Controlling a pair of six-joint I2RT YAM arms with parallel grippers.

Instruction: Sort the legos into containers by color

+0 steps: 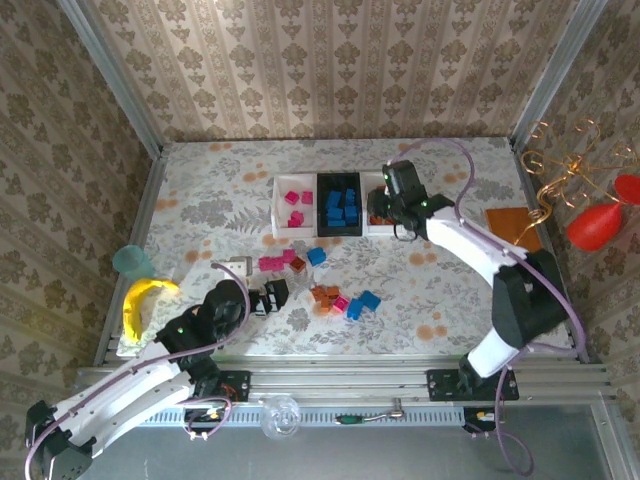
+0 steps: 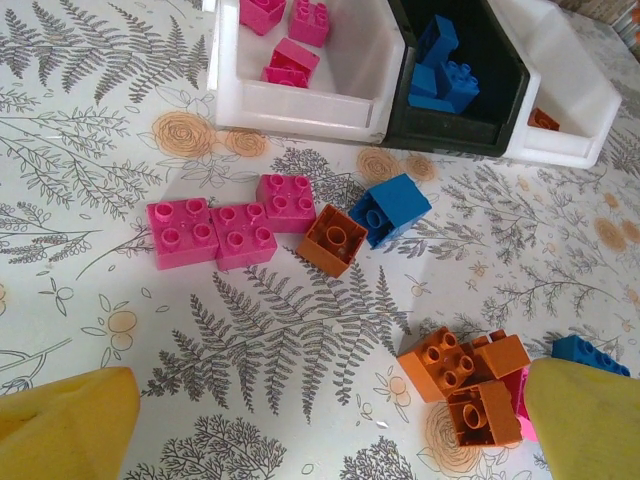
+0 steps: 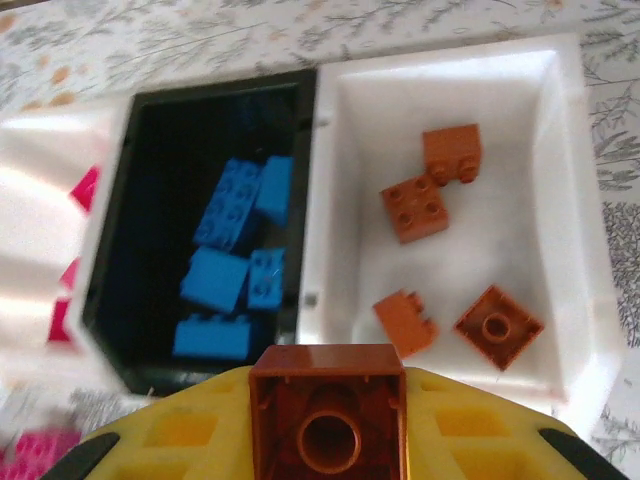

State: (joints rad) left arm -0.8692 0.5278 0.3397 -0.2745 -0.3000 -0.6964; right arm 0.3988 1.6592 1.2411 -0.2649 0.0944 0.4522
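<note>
My right gripper (image 3: 327,432) is shut on an orange-brown lego (image 3: 327,405), hollow underside toward the camera. It hangs over the near edge of the containers, where the black tray (image 3: 150,200) with blue legos (image 3: 230,215) meets the right white tray (image 3: 340,150) with several orange-brown legos (image 3: 414,208). The left white tray (image 1: 279,205) holds pink legos. My left gripper (image 2: 325,430) stands open well above the table. Ahead of it lie loose pink legos (image 2: 215,230), an orange one (image 2: 333,240) and a blue one (image 2: 391,208), and an orange cluster (image 2: 465,375) sits by its right finger.
A banana (image 1: 140,300) and a teal cup (image 1: 130,262) sit at the table's left edge. A flat orange-brown mat (image 1: 512,225) lies at the right edge. A small white block (image 1: 235,268) rests near the left arm. Walls close off three sides.
</note>
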